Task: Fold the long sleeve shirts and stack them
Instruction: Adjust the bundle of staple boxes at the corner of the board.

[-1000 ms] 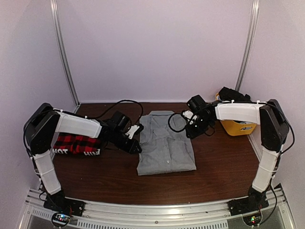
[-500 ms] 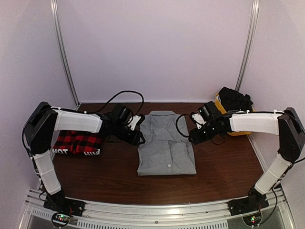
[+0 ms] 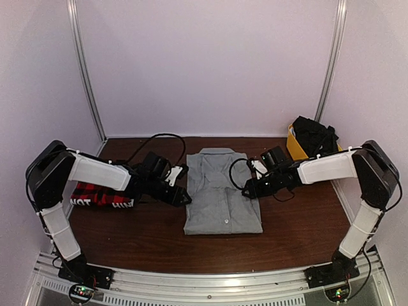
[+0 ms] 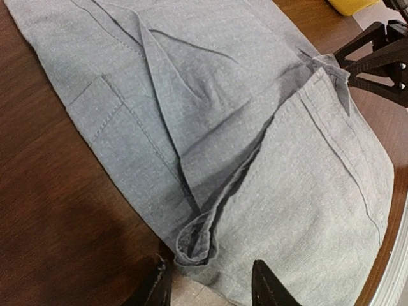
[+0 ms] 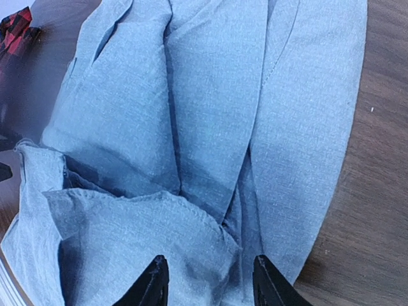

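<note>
A grey long sleeve shirt [image 3: 220, 191] lies folded into a rectangle in the middle of the table, collar to the far side. My left gripper [image 3: 185, 197] is low at its left edge, open; in the left wrist view the fingertips [image 4: 210, 294] straddle that edge by a looped cuff [image 4: 194, 239]. My right gripper [image 3: 246, 190] is at the shirt's right edge, open, its tips [image 5: 210, 280] spread just above the grey cloth [image 5: 210, 95]. A red-and-black plaid shirt [image 3: 102, 193] lies folded at the left under my left arm.
A yellow bin [image 3: 298, 150] holding dark cloth [image 3: 315, 135] stands at the back right, behind my right arm. Black cables trail from both wrists over the brown table [image 3: 293, 223]. White walls enclose the table on three sides.
Both grippers have opened wider. The right gripper moved left and down onto the shirt's right edge. The left gripper went toward the collar, then came back along the left edge.
</note>
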Available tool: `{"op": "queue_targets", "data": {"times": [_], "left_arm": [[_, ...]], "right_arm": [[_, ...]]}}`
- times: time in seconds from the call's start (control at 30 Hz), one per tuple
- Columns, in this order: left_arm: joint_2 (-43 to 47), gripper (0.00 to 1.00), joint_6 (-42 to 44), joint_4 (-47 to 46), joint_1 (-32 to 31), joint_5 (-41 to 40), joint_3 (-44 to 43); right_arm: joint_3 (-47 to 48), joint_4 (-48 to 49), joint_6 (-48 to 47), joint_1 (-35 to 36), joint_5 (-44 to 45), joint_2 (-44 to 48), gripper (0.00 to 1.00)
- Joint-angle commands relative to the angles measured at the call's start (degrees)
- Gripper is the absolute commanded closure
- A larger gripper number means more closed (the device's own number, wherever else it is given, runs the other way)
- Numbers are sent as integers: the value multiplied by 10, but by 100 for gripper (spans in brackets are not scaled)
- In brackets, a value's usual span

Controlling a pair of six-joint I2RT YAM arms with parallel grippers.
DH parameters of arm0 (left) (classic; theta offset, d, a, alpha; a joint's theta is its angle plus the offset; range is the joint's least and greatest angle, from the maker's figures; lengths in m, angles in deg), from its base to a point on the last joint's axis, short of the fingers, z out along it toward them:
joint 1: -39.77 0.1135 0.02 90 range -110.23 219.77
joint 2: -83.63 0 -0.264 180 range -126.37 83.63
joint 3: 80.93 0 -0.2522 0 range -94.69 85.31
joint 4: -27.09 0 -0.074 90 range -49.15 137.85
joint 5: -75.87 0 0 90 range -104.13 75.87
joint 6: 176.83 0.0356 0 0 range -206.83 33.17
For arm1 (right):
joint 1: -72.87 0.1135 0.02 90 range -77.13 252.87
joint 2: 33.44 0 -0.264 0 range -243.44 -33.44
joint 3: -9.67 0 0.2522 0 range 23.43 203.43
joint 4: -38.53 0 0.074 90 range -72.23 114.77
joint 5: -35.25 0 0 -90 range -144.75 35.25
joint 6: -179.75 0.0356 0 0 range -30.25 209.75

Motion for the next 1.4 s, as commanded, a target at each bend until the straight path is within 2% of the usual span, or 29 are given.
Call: {"op": "queue_targets", "data": {"times": [0.0, 0.1, 0.23, 0.33, 0.63, 0.8, 0.93, 1.1, 1.23, 1.37], "left_arm": [[13, 56, -20, -65, 3, 21, 14], [16, 56, -23, -73, 3, 22, 19], [27, 55, -28, -83, 3, 17, 30], [41, 55, -28, -90, 3, 4, 41], [71, 54, -23, -111, 0, -2, 59], [66, 54, -19, -118, -9, 5, 57], [58, 53, -21, -122, -22, 5, 49], [48, 53, -25, -148, -59, 4, 46], [43, 53, -21, -171, -94, -5, 50], [46, 52, -2, -179, -124, -26, 55]], "right_arm": [[-7, 38, 12, -1, -22, -23, 56], [-4, 44, 11, 0, -32, -35, 63], [-4, 49, 11, 0, -37, -37, 86], [-8, 45, 10, -2, -23, -19, 99], [-10, -3, -5, -16, 28, 48, 100], [-16, -4, -15, -27, 40, 36, 100], [-15, 10, -19, -28, 36, 0, 90], [-12, 4, -25, -28, 88, -9, 68], [-29, -9, -26, -27, 119, 32, 52], [-78, -1, -20, -23, 121, 107, 44]]}}
